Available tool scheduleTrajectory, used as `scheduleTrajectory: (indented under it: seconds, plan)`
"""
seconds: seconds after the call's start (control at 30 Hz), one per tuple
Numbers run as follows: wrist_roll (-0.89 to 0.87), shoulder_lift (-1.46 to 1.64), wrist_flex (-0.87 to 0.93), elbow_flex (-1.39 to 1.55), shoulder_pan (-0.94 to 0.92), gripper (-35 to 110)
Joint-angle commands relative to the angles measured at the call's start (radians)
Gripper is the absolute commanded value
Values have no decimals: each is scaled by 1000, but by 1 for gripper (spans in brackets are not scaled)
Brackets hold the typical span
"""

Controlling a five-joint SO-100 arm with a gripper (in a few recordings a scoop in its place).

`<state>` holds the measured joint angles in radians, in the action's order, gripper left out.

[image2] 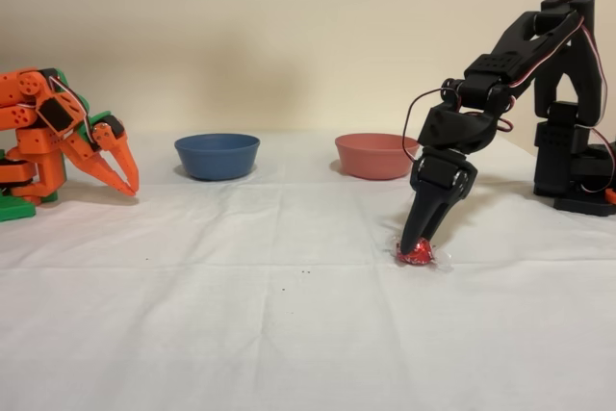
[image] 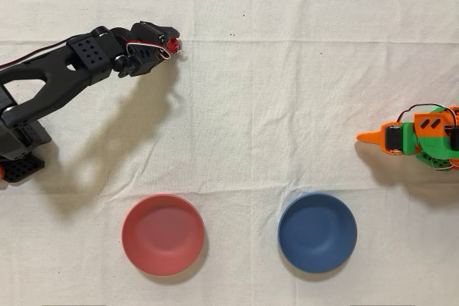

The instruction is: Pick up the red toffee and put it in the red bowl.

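Observation:
The red toffee (image2: 418,256) lies on the white cloth, its clear wrapper ends sticking out at the sides. My black gripper (image2: 415,244) points steeply down onto it, and its two fingers are closing on either side of the sweet. From above, the toffee (image: 174,47) shows as a red spot at the tip of the gripper (image: 171,42), in the upper left part of the cloth. The red bowl (image: 163,234) sits well below it near the bottom edge of the overhead view. In the fixed view the red bowl (image2: 376,155) stands behind the gripper and holds nothing.
A blue bowl (image: 317,232) of the same size sits to the right of the red one in the overhead view. The idle orange arm (image: 416,136) rests at the right edge. My arm's base (image2: 573,156) stands at the right of the fixed view.

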<state>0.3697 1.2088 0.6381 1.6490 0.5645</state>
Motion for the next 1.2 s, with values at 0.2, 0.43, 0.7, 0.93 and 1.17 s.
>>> scheduleTrajectory:
  seconds: [0.2,0.43,0.7,0.93,1.17]
  plan:
    - [2,35,9,-31,8,10]
    - [-5,74,12,8,3,10]
    - [-5,170,37,71,-9,10]
    - [-5,330,69,183,-18,10]
    - [-6,531,149,290,-37,10]
